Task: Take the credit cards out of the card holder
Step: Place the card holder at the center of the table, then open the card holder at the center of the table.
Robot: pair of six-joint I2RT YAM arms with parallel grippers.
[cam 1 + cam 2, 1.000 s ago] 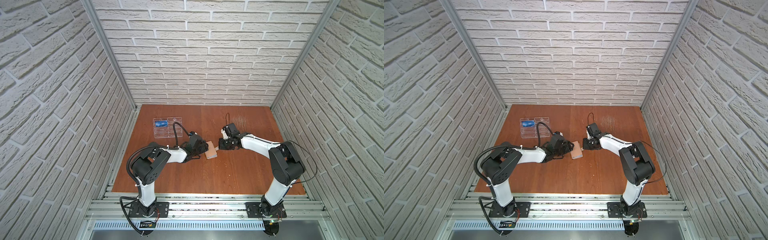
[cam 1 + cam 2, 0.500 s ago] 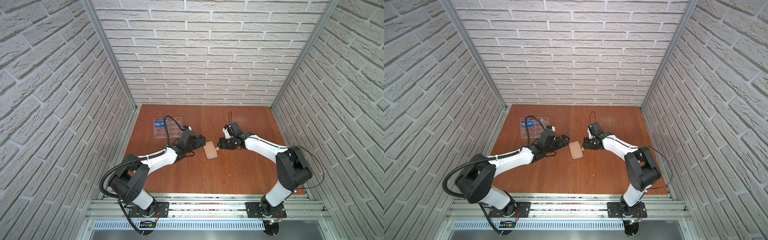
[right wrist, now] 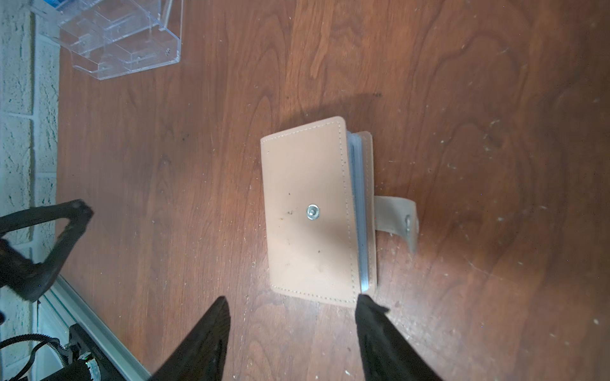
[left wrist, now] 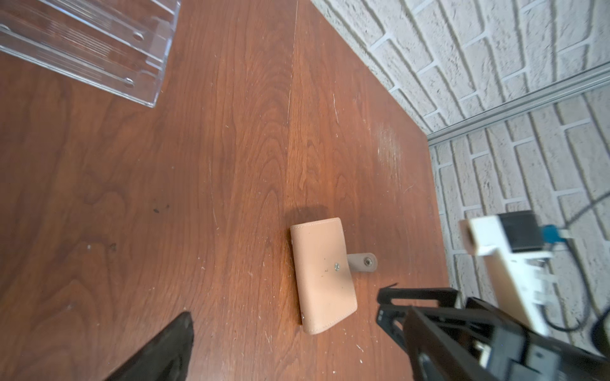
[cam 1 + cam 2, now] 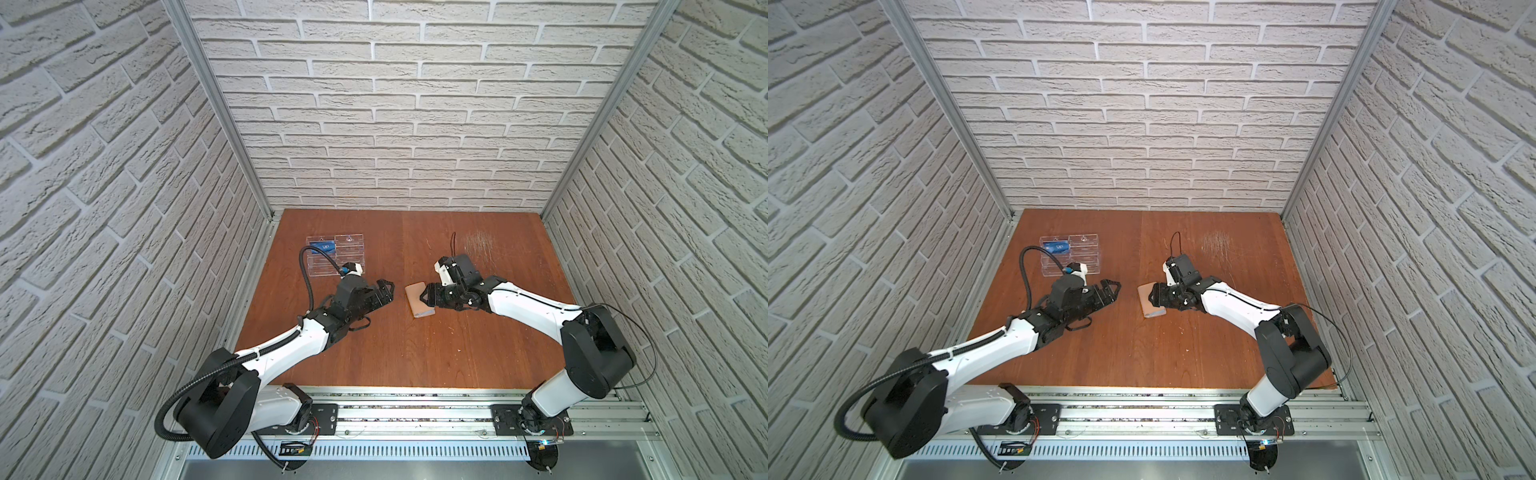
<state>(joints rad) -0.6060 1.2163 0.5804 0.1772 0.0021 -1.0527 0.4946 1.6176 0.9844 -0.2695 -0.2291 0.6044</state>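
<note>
Right wrist view shows the card holder (image 3: pixel 307 184) lying flat on the table (image 3: pixel 165 198). Its cover is down but slightly ajar, and its snap strap (image 3: pixel 396 217) is unfastened and splayed on the wood beside the open edge. There the clear sleeve pages (image 3: pixel 358 231) show as a grey-blue band; whether anything sits in them I cannot tell. My right gripper (image 3: pixel 293 306) is released, jaws spread and holding nothing, with one fingertip just at the holder's near corner on the page side. I judge this a placement for lifting the cover. My left gripper (image 5: pixel 387 291) is likewise spread wide and empty, near the holder's spine side but apart from it, drawn back and raised. One blue credit card (image 5: pixel 326 248) stands in the clear acrylic rack (image 5: pixel 351 249) at the table's far left, well apart from the holder. The surface is a brown wood-grain board, scratched and dusty, with a pale scuffed patch (image 5: pixel 478 243) toward the far right. White brick-pattern walls (image 5: pixel 415 124) close three sides, and aluminium posts (image 5: pixel 232 124) stand in the far corners.
</note>
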